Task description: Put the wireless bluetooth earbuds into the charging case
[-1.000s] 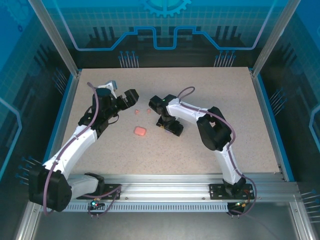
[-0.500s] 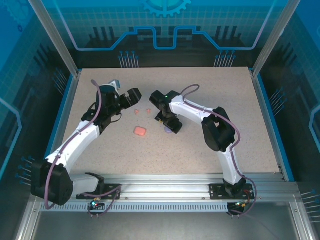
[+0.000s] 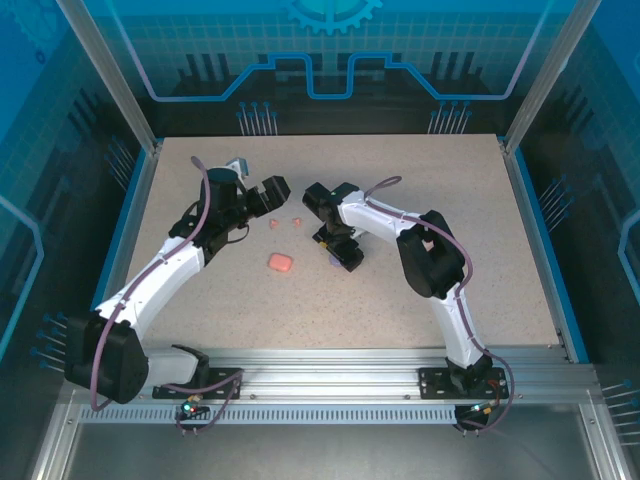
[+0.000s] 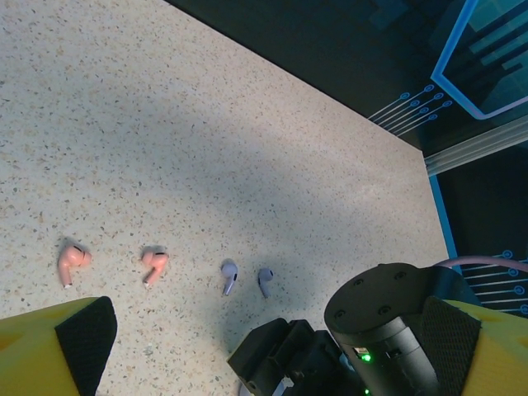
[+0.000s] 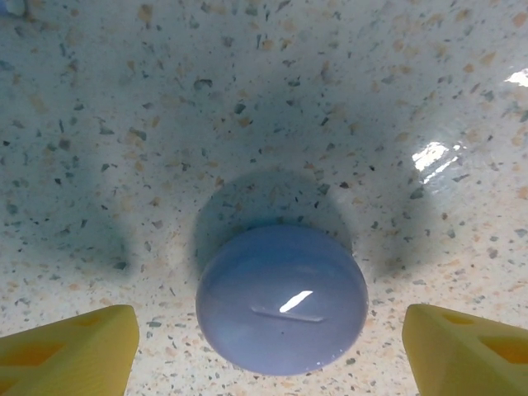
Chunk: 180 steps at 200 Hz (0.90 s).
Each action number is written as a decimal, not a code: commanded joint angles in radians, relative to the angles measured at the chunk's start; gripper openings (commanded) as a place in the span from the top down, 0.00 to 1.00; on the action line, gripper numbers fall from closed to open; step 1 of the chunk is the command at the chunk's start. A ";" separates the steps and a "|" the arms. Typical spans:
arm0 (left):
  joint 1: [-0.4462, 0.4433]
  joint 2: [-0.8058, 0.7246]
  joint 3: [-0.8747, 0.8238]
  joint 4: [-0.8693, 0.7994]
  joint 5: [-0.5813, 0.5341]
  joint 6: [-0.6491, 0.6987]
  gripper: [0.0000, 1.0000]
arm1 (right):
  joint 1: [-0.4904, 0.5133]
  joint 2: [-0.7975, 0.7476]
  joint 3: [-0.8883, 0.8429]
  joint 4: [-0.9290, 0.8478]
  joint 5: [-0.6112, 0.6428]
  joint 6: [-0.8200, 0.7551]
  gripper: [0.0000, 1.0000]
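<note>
Right fingers (image 5: 66, 346) flank purple case (image 5: 280, 301) on speckled tabletop (image 5: 247, 99).

fingers (image 5: 70, 351) of the right gripper (image 5: 268, 355) cut off by the wrist view's bottom edge

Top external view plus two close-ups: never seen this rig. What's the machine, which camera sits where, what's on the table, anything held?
Two robot arms, left arm and right arm, are bolted at the near edge of a speckled table; the top view looks down from behind them. The close-ups come from a camera on each wrist; the yellow wedges are that arm's own jaws. On the table: a pink case, two pink earbuds, two purple earbuds, a lavender case. The right jaws stand open either side of the lavender case, not touching it. The left jaws are open, holding nothing.
</note>
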 commanded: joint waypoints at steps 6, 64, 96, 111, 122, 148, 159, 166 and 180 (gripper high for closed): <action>-0.014 0.007 0.043 -0.011 0.004 0.006 0.01 | -0.012 0.027 0.002 -0.001 -0.009 0.027 0.17; -0.019 0.014 0.045 -0.009 0.004 0.014 0.01 | -0.029 0.024 -0.038 0.024 -0.008 0.023 0.21; -0.024 0.019 0.044 -0.007 0.007 0.011 0.01 | -0.033 0.032 -0.045 0.033 -0.015 0.017 0.24; -0.025 0.019 0.043 -0.005 0.009 0.008 0.01 | -0.033 0.032 -0.050 0.039 -0.016 0.016 0.26; -0.026 0.018 0.041 -0.003 0.007 0.000 0.01 | -0.033 0.033 -0.052 0.047 -0.021 0.015 0.27; -0.032 0.010 0.029 0.007 0.002 -0.005 0.01 | -0.033 0.036 -0.047 0.050 -0.023 0.010 0.30; -0.035 0.008 0.026 0.005 0.002 -0.010 0.01 | -0.033 0.036 -0.048 0.056 -0.024 0.009 0.32; -0.035 0.007 0.022 0.002 0.001 -0.012 0.01 | -0.034 0.036 -0.049 0.059 -0.026 0.007 0.35; -0.035 0.000 0.008 0.001 0.001 -0.014 0.01 | -0.034 0.038 -0.050 0.064 -0.029 0.003 0.40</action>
